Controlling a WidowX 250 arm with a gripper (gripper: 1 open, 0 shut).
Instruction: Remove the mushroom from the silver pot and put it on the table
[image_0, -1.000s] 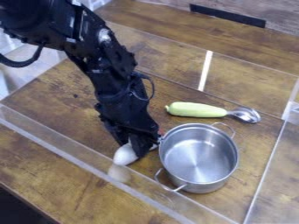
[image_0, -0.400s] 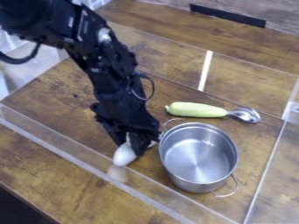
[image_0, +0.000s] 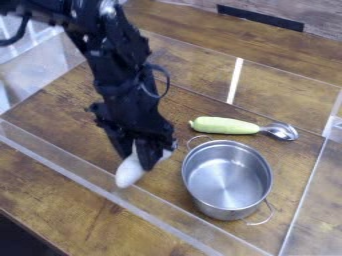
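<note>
Jaws clamped on the mushroom (image_0: 130, 172), the gripper (image_0: 139, 150) holds it at the silver pot's (image_0: 227, 180) nine o'clock, presumably for placing on the table (image_0: 54, 195).

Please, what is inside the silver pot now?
Inside the silver pot, only bare shiny metal is visible, no mushroom. The near wall's inner face may be partly hidden by its rim.

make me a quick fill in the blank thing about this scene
The pot is made of shiny ____. The mushroom is at the ____ of the robot arm. The long yellow-green piece has a ____ end. The tabletop is the color ____.

Missing words: metal; gripper; silver; brown
</note>
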